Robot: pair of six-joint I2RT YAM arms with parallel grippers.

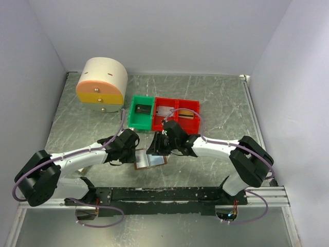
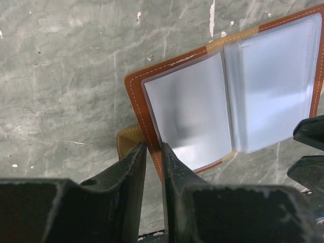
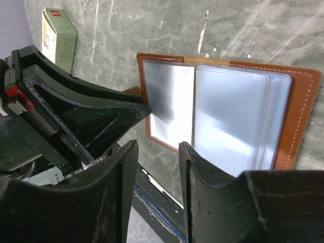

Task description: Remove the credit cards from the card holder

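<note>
Now: left gripper (image 2: 153,150) jaws nearly together astride card holder (image 2: 135,101) cover edge, clamp unconfirmed; right gripper (image 3: 158,154) jaws apart, empty. Pin cover; ease right jaw into sleeve (image 3: 238,116) ahead.

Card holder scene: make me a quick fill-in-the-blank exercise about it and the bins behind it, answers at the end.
1. The card holder lies ___ on the table, so both halves face up.
2. Its inner panels are pale ___.
3. In the top view, the bin just left of the two red bins is ___.

Missing words: open; blue; green.
</note>
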